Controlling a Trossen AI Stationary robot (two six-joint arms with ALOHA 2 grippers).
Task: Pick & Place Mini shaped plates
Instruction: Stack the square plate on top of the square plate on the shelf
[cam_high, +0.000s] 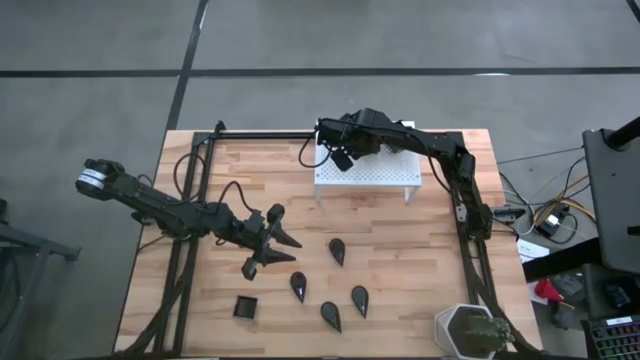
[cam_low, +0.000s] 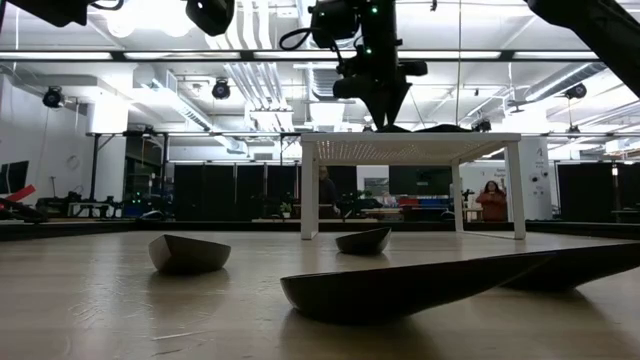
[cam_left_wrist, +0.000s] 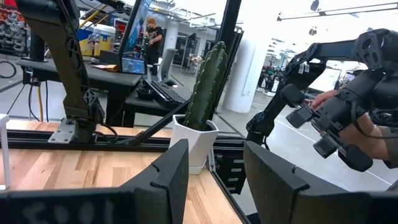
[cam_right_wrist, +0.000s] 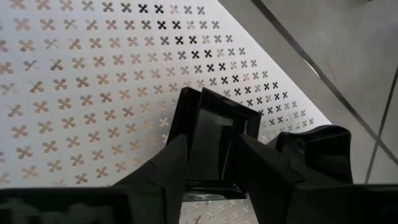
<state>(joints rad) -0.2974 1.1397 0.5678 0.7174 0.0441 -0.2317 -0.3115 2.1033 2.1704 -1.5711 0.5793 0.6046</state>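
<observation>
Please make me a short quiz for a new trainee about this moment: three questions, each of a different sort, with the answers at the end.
1. True or false: the right gripper grips a square plate above the white stand.
2. Choose one. The left gripper is:
A. open, with nothing between its fingers
B. shut on a teardrop plate
C. over the stand
3. Fill the gap: the white pot with the green plant stands at the table corner on the ___ arm's side.

Key: 1 false; 2 A; 3 right.
</observation>
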